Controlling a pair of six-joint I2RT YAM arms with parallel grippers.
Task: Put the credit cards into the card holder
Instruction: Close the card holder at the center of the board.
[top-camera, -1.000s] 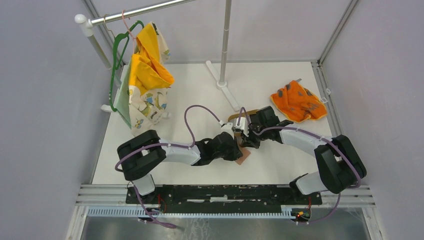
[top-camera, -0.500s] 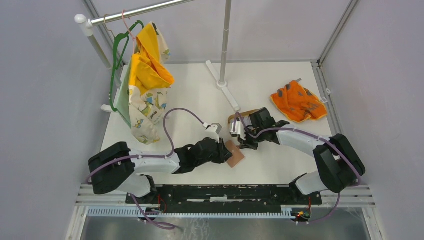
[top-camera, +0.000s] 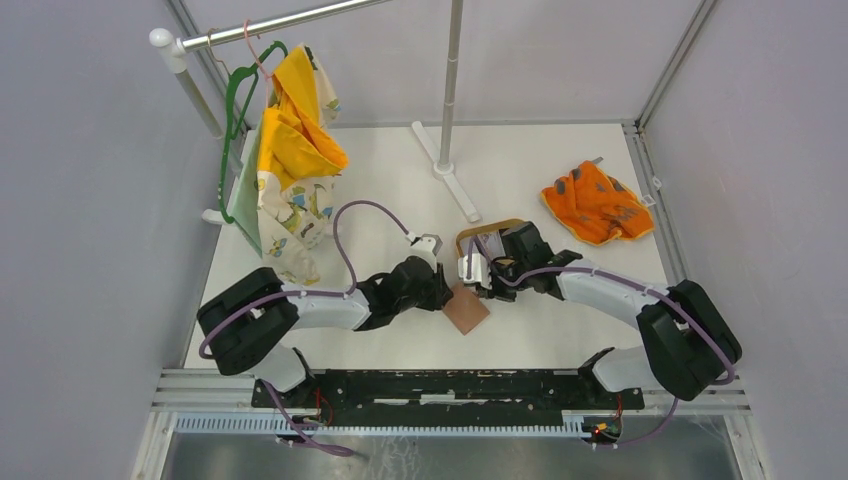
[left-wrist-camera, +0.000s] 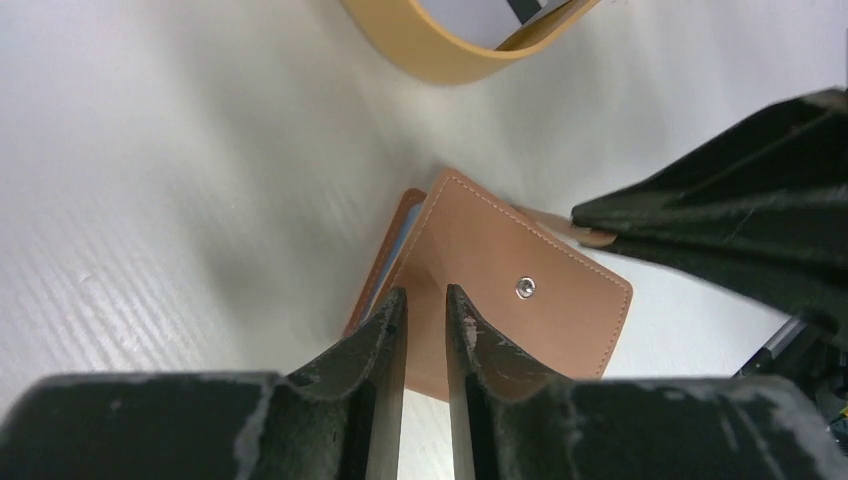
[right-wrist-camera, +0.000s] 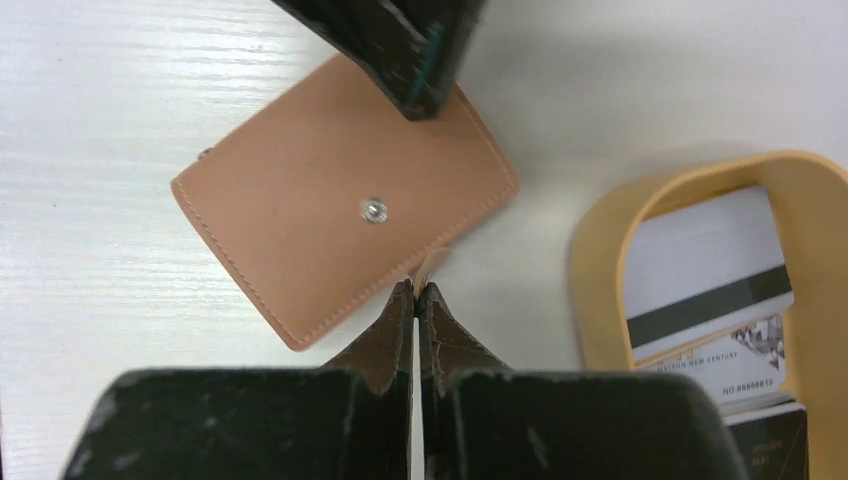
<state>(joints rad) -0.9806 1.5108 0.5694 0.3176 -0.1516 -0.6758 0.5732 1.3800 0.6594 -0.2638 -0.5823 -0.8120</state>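
Tan leather, the card holder (right-wrist-camera: 330, 200) lies folded with the credit cards (right-wrist-camera: 700, 260) in the wooden tray (right-wrist-camera: 600, 230) just beside it; our right gripper (right-wrist-camera: 416, 285) is clamped on its strap tab (right-wrist-camera: 432, 262), we judge to pull it open, while our left gripper (left-wrist-camera: 425, 292) has its nearly closed jaws straddling the opposite edge, and we cannot tell whether it grasps.

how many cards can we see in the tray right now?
3: a white card with a black stripe on top in the wooden tray, a pale printed card next to it, and a dark card. More may be stacked underneath.
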